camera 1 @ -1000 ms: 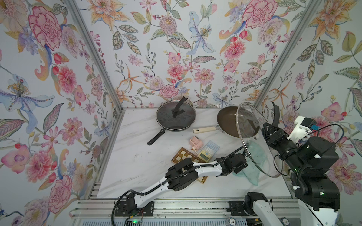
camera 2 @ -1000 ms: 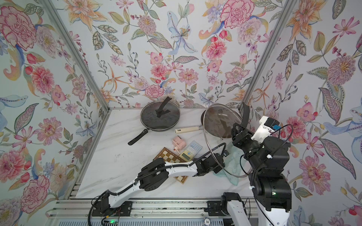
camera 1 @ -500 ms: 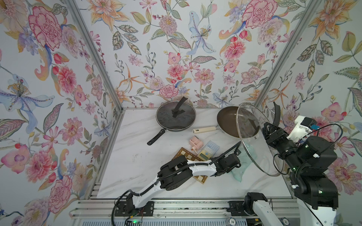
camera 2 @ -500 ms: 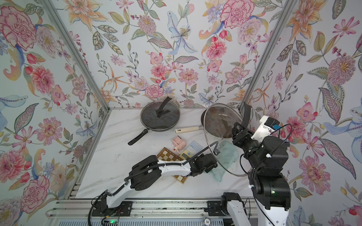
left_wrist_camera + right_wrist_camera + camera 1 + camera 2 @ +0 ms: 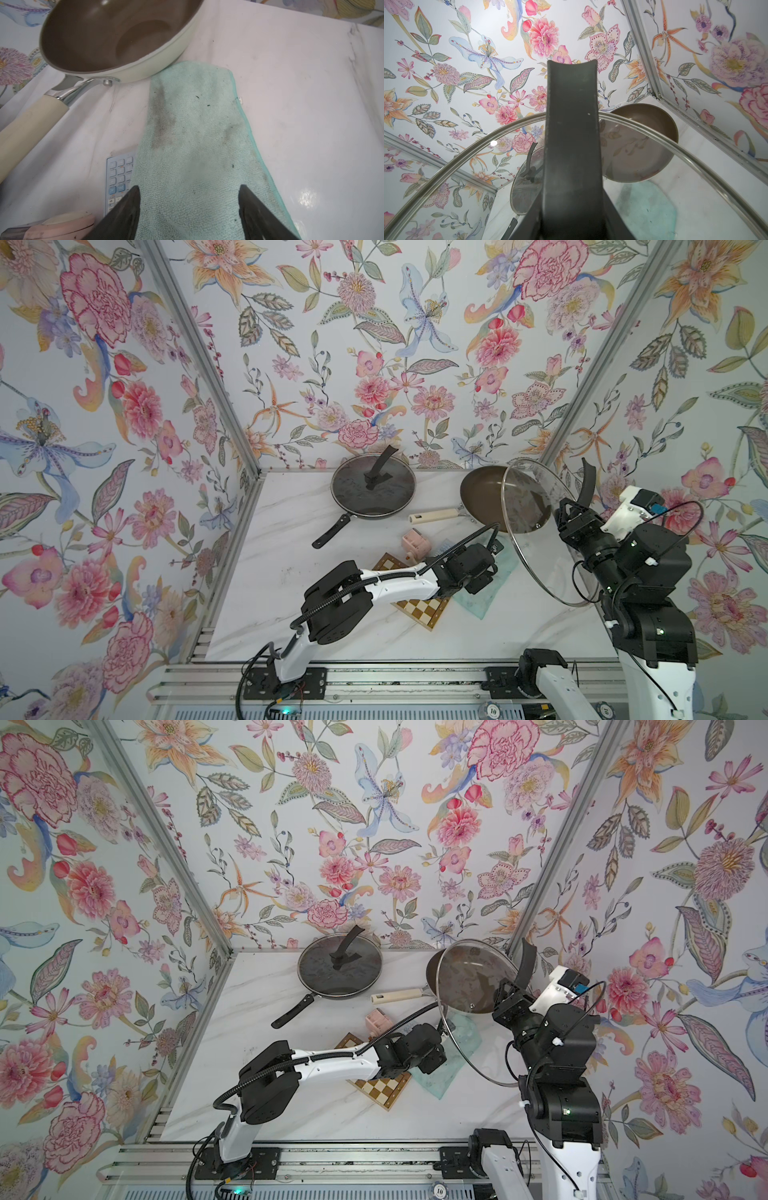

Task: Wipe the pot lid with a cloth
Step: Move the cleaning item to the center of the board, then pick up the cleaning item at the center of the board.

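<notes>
Two arms at work over a white marble table (image 5: 266, 580). The right gripper (image 5: 571, 508) is clamped on the curved black handle (image 5: 572, 124) of the pot lid (image 5: 540, 556), a round clear glass disc with a metal rim; the lid hangs off the table, tipped close to standing on edge, over the right part of the surface. In both top views its upper rim crosses in front of a cream-walled frying pan with a brown inside (image 5: 480, 497). The cloth (image 5: 197, 135), a soft pale mint-green rag, lies flat on the table, not lifted, with grey smudges and dark specks on its nap. One end lies right against the cream pan's wall (image 5: 145, 68); one long edge covers part of a pale blue calculator (image 5: 119, 178). In a top view the cloth (image 5: 436, 1081) shows between a checkered wooden board (image 5: 380, 1088) and the lid's lower rim, and the right wrist view shows it through the glass (image 5: 645, 207). The left gripper (image 5: 189, 187) is low over the cloth's near end, black fingers (image 5: 128, 209) spread wide, nothing pinched between them. Whether the tips touch the fabric, cannot tell. Further back sits a dark frying pan under a second glass lid (image 5: 372, 489). A small pink block (image 5: 415, 545) stands near the board.
</notes>
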You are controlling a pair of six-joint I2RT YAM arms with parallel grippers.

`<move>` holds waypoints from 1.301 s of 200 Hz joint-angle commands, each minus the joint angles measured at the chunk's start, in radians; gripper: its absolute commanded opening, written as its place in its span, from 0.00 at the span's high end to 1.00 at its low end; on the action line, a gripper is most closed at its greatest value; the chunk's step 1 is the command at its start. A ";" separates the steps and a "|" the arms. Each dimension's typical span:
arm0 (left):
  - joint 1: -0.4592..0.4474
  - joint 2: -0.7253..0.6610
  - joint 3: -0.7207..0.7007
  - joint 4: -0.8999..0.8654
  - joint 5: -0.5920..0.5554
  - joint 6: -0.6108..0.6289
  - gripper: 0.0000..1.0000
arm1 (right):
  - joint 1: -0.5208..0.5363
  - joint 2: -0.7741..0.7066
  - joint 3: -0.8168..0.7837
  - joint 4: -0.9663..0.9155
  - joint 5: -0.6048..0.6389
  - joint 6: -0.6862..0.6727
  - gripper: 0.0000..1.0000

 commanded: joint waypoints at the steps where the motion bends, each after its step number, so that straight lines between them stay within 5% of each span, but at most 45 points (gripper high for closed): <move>1: 0.046 0.051 0.028 0.024 0.100 0.016 0.14 | 0.000 -0.037 0.028 0.182 0.034 0.006 0.99; 22: 0.079 0.115 0.099 0.039 0.169 0.039 0.01 | 0.001 -0.039 0.031 0.173 0.042 0.015 0.99; 89: 0.085 0.334 0.352 -0.115 0.168 0.188 0.01 | 0.000 -0.036 0.044 0.108 0.090 0.018 1.00; 131: 0.094 0.339 0.295 -0.186 0.147 0.308 0.01 | 0.000 -0.021 0.046 0.093 0.101 0.020 1.00; 173: 0.101 0.366 0.249 -0.304 0.242 0.337 0.01 | 0.000 0.007 0.056 0.092 0.114 0.012 1.00; 214: 0.100 0.343 0.113 -0.250 0.422 0.254 0.16 | 0.001 0.033 0.069 0.092 0.131 -0.006 1.00; 260: 0.101 0.328 0.098 -0.256 0.406 0.196 0.67 | 0.000 0.054 0.080 0.095 0.154 -0.032 1.00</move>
